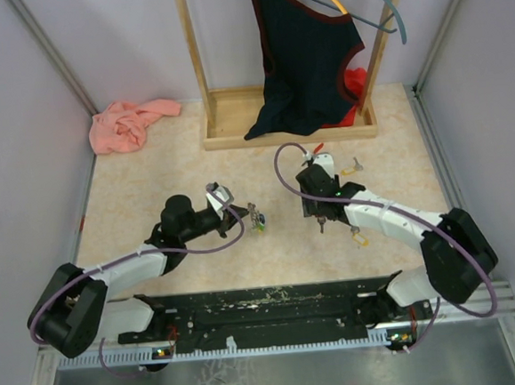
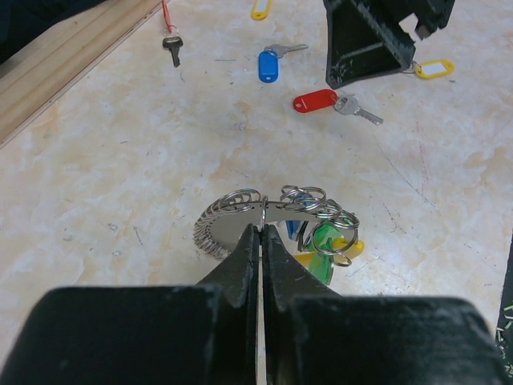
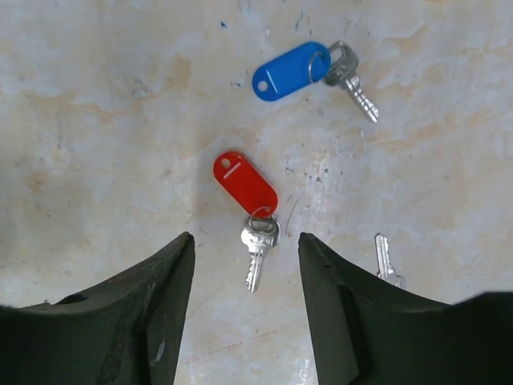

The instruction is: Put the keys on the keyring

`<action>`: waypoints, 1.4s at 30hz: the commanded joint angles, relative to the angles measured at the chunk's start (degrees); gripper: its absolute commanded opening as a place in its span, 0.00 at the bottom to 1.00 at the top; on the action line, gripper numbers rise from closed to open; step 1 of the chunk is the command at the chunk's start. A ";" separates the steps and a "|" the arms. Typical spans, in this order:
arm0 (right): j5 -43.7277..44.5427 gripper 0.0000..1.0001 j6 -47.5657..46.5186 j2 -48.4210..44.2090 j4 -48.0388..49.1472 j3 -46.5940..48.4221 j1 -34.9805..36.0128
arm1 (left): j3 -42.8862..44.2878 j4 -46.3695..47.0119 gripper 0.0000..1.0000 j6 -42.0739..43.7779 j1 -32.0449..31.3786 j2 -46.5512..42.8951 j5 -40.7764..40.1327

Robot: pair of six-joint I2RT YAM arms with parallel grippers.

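Left gripper [image 2: 260, 234]: fingers [image 2: 240, 269] pinched nearly together on keyring [image 2: 228, 218], clamping its wire loop. Small rings, green and yellow tags bunched at loop's right. Keyring mid-counter, toward near edge.
Right gripper [image 3: 246, 241]: fingers [image 3: 160, 297] spread wide, holding nothing, above red key [image 3: 245, 184], right of centre. Blue key [image 3: 290, 70] beyond it. Yellow-tagged key [image 3: 385, 258] beside right finger.

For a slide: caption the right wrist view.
Open right gripper above red-tagged silver key; blue-tagged silver key lies beyond.

Beige table [image 1: 148, 165], keys [image 3: 247, 188], pink cloth [image 1: 127, 124], wooden rack [image 1: 234, 116]
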 commanded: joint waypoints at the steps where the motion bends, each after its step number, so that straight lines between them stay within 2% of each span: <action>1: 0.25 0.52 2.33 3.33 -2.63 2.53 -0.51 | 1.21 -1.82 0.01 -0.39 -0.12 -1.01 -1.17; 7: -0.29 0.35 2.97 6.87 -0.96 2.33 -1.51 | 1.48 -1.91 0.01 -0.34 -0.06 -0.34 -1.23; 11: 0.39 0.30 3.00 9.28 -0.39 2.89 -1.58 | 1.76 -2.32 0.01 -0.19 -0.06 -0.05 -0.99; 42: 2.11 0.20 2.58 14.75 -0.06 5.11 -1.61 | 2.89 -3.79 0.01 -0.02 -0.06 1.33 1.65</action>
